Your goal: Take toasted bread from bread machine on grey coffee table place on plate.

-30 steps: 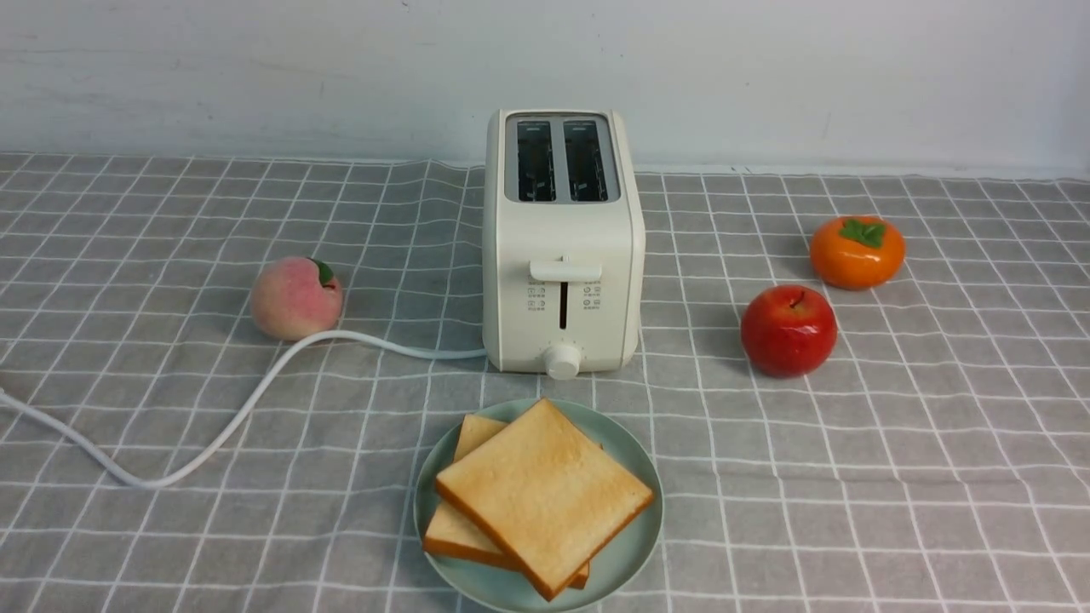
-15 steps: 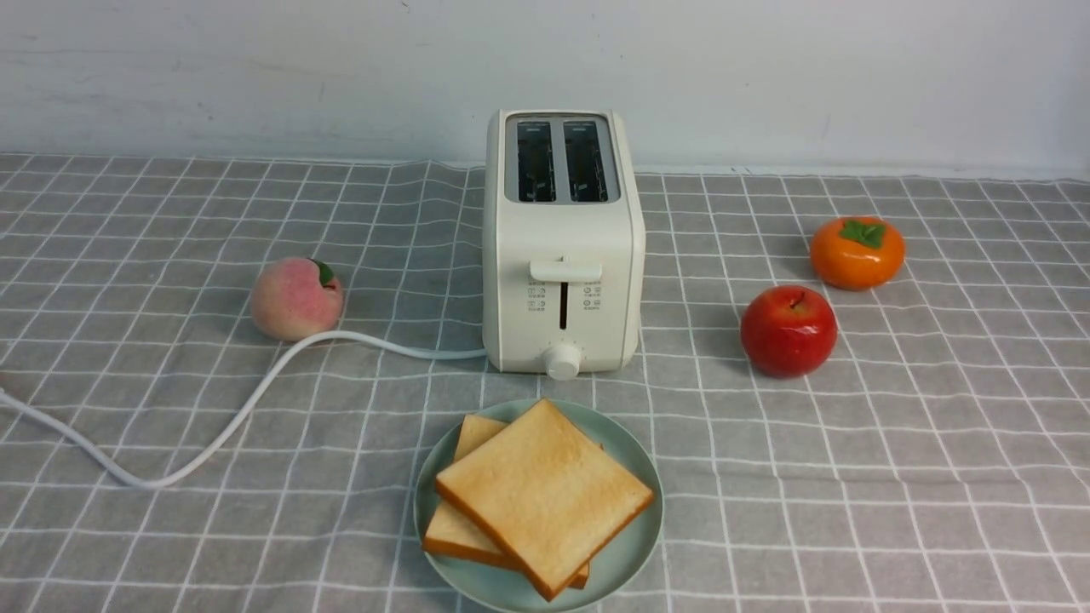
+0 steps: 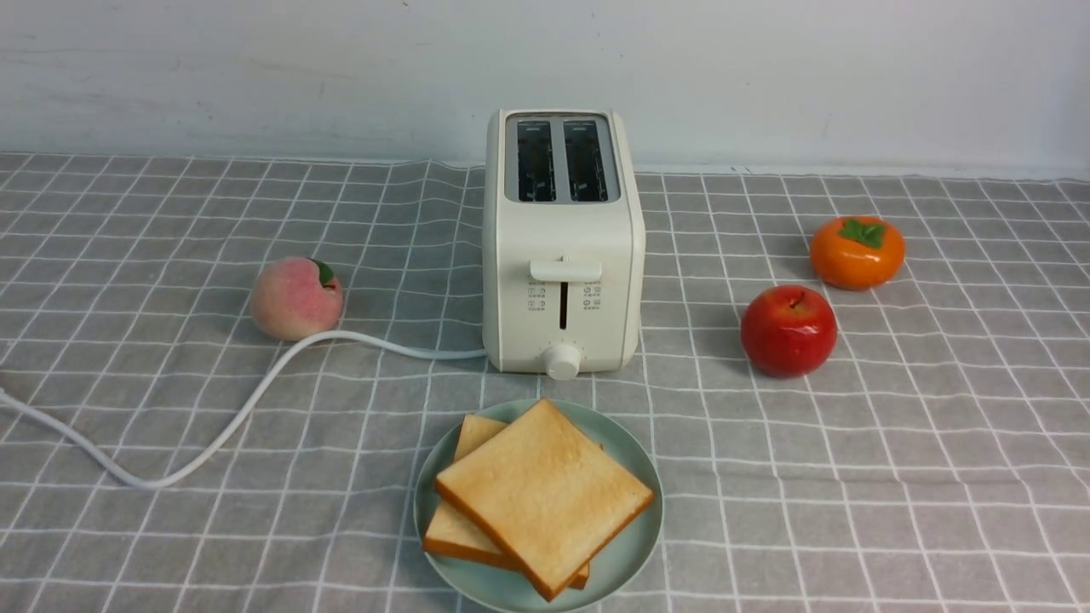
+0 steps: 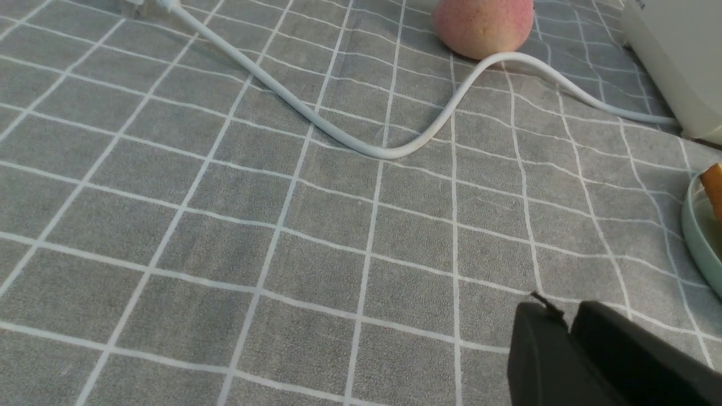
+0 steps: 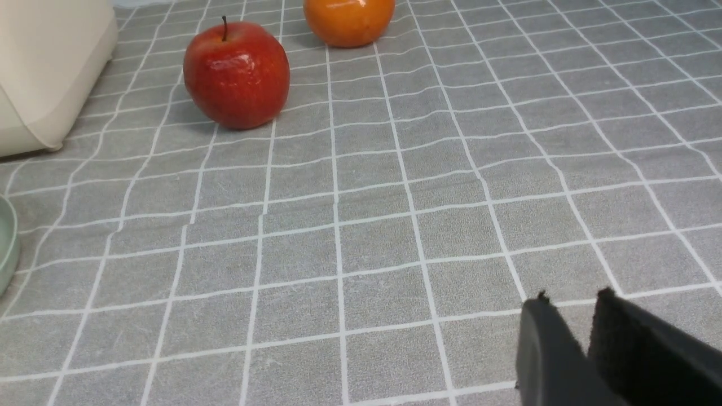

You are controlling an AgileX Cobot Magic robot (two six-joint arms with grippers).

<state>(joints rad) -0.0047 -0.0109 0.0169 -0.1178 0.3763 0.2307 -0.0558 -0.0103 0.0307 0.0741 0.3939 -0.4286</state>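
Two slices of toasted bread lie stacked on the mint-green plate (image 3: 637,545) in front of the bread machine (image 3: 562,247); the top slice (image 3: 545,494) lies skewed over the lower slice (image 3: 471,436). Both toaster slots look empty. All stand on the grey coffee table (image 3: 894,477). Neither gripper shows in the front view. My left gripper (image 4: 567,316) is shut and empty, low over the cloth left of the plate's rim (image 4: 699,237). My right gripper (image 5: 572,307) is partly open and empty over the cloth right of the plate's rim (image 5: 5,242).
The toaster's white cord (image 3: 255,392) runs left across the cloth past a peach (image 3: 295,298). A red apple (image 3: 788,330) and an orange persimmon (image 3: 857,251) sit right of the toaster. A white wall stands behind the table.
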